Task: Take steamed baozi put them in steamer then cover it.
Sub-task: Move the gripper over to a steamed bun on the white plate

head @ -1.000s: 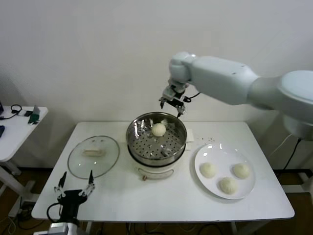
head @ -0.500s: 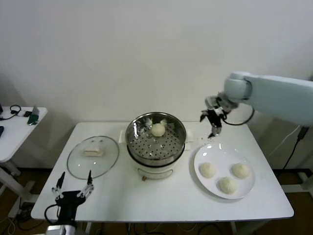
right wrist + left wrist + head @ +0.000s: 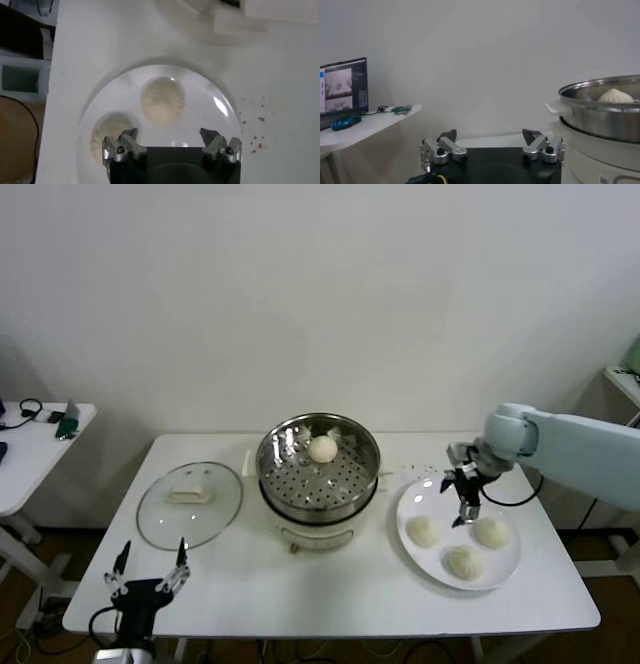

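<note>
Hovering over plate (image 3: 505, 569) — right hand (image 3: 467, 502) spread; third baozi (image 3: 465, 561) cut off at wrist.

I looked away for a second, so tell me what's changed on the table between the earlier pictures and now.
The right gripper, open and empty, swung from above the steamer rightward and down to hover over the white plate, above its three baozi. Nothing was grasped or released. Unchanged: one baozi in the steamer, the glass lid on the table, the left gripper parked open at the near edge.

Carrying, on the white surface (image 3: 330, 589), the steamer (image 3: 319, 479) at centre. Lying to its left, the cover (image 3: 190, 502). Sitting to its right, a white plate (image 3: 437, 562).
</note>
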You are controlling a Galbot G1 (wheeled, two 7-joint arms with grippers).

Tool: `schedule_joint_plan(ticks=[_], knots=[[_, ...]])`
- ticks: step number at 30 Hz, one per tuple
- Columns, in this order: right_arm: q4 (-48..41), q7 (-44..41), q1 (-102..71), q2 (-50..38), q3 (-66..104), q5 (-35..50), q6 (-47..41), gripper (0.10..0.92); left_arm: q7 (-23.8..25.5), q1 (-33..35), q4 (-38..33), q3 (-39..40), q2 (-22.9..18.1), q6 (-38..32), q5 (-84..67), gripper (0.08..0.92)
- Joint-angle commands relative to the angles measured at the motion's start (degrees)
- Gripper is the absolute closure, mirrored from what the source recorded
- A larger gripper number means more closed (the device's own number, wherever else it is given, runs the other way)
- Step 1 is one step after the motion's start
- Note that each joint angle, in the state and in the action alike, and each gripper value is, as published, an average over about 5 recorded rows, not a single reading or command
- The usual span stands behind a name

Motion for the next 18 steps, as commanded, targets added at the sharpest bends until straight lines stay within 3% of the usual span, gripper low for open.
schedule_joint_plan(ticks=[1,18], knots=[[-5.0,0.6,-11.4,2.8,7.0,-2.9,-1.4,0.203,-0.1,0.0,0.1,0.0,0.1,0.2,0.2,0.177],[-10.2,0.1,-14.0,8.3,9.5,-4.7,-0.7,0.203,-0.2,-0.6,1.1,-0.1,-0.1,0.4,0.4,0.177]])
